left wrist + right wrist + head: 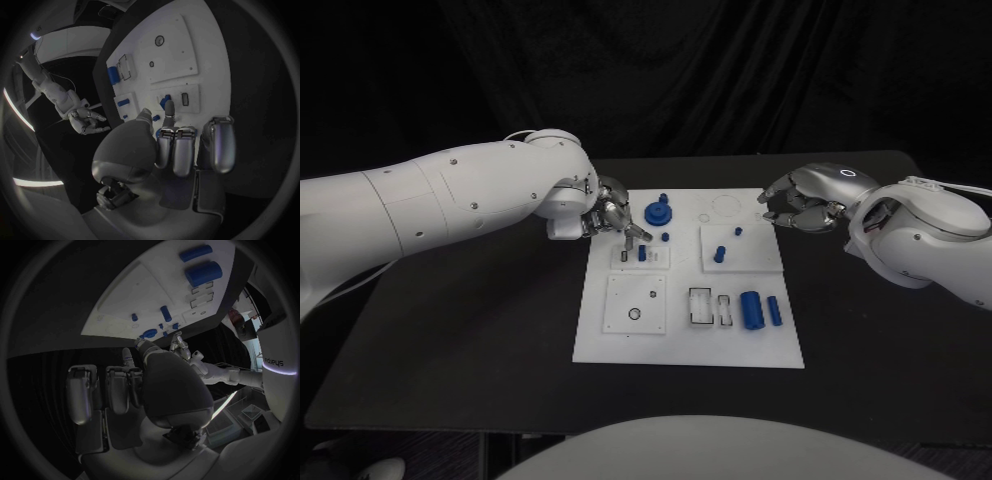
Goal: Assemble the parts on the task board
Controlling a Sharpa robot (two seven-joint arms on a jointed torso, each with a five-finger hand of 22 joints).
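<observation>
The white task board (689, 335) lies mid-table. My left hand (610, 218) hovers over its far left corner, most fingers curled in, thumb and one finger reaching out. That fingertip (169, 111) lies at an upright blue peg (642, 253) (164, 102) in a small plate; nothing is held. Beside it stands a blue gear-like part (659, 211) (150, 333). My right hand (805, 200) (156, 385) hangs at the far right corner, fingers curled in on nothing. Another blue peg (720, 254) (165, 313) stands mid-board.
Two blue cylinders (751, 309) (203, 272) lie near the board's right edge beside rectangular slots (701, 306). A plate with a round hole (636, 303) sits at the near left. Bare black table (459, 330) surrounds the board.
</observation>
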